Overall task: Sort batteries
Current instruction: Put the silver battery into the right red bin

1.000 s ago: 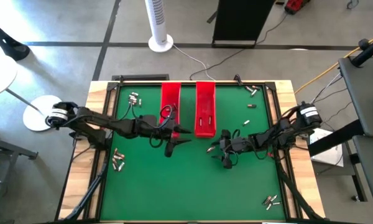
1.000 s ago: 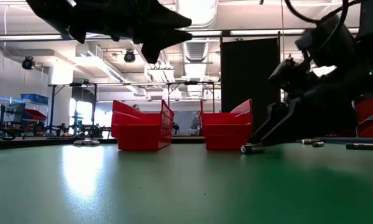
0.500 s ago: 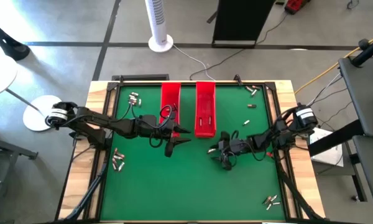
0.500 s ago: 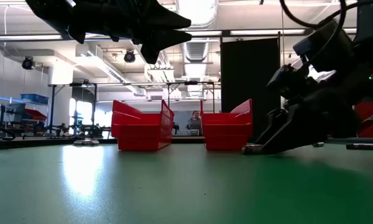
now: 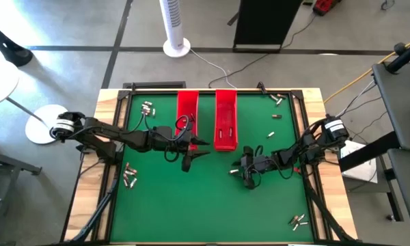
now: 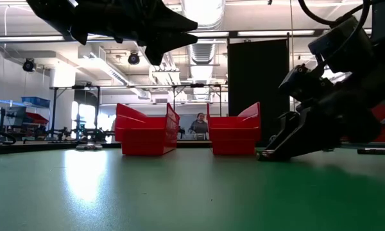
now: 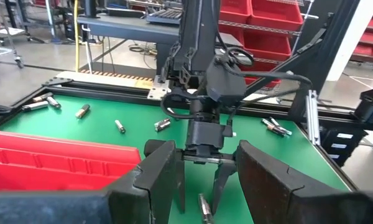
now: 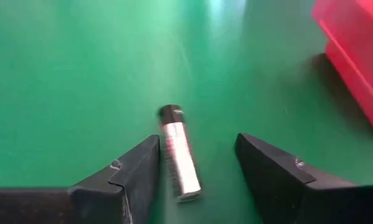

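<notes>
One silvery battery with a dark end lies flat on the green mat, between the fingers of my open right gripper. The fingers stand on either side of it, low over the mat, and I see no touch. From above, this battery sits just off the right gripper, in front of the right red tray. My left gripper is open and empty, held above the mat beside the left red tray. It looks across at the right gripper.
Loose batteries lie in small groups on the mat: far left, near left, far right, near right, and singles at right. The two red trays stand side by side at the far middle. A person shows beyond the table.
My right gripper has edged a little toward the table's near edge, staying low over the mat with the battery at its fingertips. The left arm has kept still.
</notes>
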You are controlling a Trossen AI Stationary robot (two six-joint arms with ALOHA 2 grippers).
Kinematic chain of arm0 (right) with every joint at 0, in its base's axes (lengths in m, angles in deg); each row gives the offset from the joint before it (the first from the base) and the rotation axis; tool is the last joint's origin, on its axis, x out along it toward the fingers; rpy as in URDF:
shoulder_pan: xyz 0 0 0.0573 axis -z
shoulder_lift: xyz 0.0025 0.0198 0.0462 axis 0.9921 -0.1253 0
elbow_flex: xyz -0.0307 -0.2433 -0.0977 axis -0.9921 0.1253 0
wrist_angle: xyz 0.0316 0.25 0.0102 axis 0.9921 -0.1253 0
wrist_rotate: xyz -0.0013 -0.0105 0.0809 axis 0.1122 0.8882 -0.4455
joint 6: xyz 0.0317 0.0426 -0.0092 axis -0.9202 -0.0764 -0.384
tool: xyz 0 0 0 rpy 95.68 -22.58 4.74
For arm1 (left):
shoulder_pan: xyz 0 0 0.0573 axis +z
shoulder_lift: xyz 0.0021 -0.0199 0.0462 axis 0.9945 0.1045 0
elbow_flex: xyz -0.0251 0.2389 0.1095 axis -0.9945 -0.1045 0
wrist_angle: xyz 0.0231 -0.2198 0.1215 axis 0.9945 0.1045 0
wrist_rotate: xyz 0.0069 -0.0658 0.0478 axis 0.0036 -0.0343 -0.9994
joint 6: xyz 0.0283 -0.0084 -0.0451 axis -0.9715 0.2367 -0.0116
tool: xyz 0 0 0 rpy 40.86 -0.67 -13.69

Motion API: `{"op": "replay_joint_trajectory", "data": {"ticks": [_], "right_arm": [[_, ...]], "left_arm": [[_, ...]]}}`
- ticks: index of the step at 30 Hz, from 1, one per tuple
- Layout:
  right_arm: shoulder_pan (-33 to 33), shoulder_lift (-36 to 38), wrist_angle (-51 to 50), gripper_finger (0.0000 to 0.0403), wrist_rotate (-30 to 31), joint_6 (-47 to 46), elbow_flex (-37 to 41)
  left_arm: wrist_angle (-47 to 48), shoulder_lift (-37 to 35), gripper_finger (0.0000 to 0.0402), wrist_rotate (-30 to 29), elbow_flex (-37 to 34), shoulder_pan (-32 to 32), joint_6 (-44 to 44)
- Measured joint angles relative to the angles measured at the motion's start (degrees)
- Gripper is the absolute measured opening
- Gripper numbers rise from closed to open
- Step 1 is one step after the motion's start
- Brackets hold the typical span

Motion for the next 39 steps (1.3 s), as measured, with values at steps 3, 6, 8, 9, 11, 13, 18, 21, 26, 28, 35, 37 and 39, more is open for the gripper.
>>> {"op": "replay_joint_trajectory", "data": {"ticks": [3, 6, 8, 9, 11, 13, 18, 21, 26, 28, 35, 37, 39], "right_arm": [[-0.4, -1.0, 0.5, 0.0209, 1.4, -0.2, -0.1], [-0.8, -1.6, 0.6, 0.0202, 1.9, -1.3, -0.1], [-1.1, -1.6, 0.4, 0.0196, 2.3, -1.9, -0.1], [-1.2, -1.6, 0.4, 0.0192, 2.4, -1.9, -0.1], [-1.4, -1.6, 0.3, 0.0185, 3.1, -2.0, -0.1], [-1.4, -1.6, 0.1, 0.0175, 3.3, -2.0, -0.2], [-1.4, -1.6, -0.1, 0.0147, 4.1, -1.8, -0.2], [-1.4, -1.6, -0.2, 0.0127, 4.4, -1.7, -0.2], [-1.4, -1.7, -0.5, 0.0093, 4.7, -1.7, -0.2], [-1.4, -1.7, -0.5, 0.0079, 4.7, -1.6, -0.2], [-1.4, -1.7, -0.7, 0.005, 4.8, -1.5, -0.3], [-1.4, -1.7, -2.2, 0.005, 4.9, -1.8, -1.0], [-1.4, -1.7, -5.4, 0.0053, 5.1, -1.9, -2.5]], "left_arm": [[0.0, 0.0, 0.0149, 0.0, 0.0, 0.0, 0.0], [0.1, 0.0, 0.0149, 0.0, 0.0, 0.0, 0.0], [0.1, 0.0, 0.0149, 0.0, 0.0, 0.0, -0.1], [0.1, 0.0, 0.0149, 0.0, 0.0, 0.0, -0.2], [0.1, 0.0, 0.0149, 0.0, 0.0, 0.0, -0.6], [0.1, 0.0, 0.0149, 0.0, 0.0, 0.0, -0.7], [0.1, 0.0, 0.0149, 0.0, 0.0, 0.0, -0.7], [0.2, 0.0, 0.0149, 0.0, 0.0, 0.0, -0.3], [4.1, -4.5, 0.0149, 1.6, 0.0, -0.1, 0.0], [5.2, -7.6, 0.0149, 1.7, 0.0, -0.1, -1.6], [5.8, -17.5, 0.0149, 1.7, 0.0, -0.3, -9.2], [5.9, -18.5, 0.0149, 1.7, -0.1, -0.6, -9.9], [6.3, -18.8, 0.0149, 1.7, -0.1, -1.4, -10.9]]}}
